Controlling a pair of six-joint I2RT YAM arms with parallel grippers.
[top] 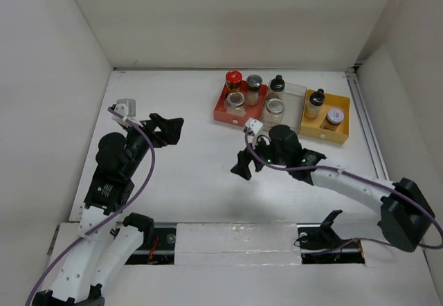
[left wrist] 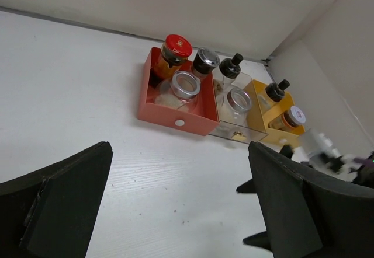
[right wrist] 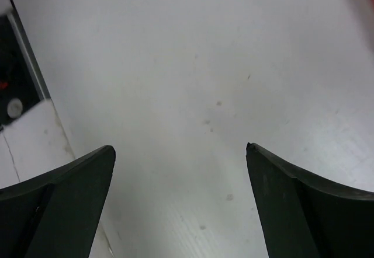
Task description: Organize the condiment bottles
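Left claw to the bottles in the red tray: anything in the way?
Nothing visible. Only bare table lies between the open left claw and the red tray with its three bottles. The right claw sits off to one side, clear of that line.

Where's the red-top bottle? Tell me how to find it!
At the far side of the table, find the red tray, leftmost of three. The dark bottle stands in its back left corner. It alone has a red cap.
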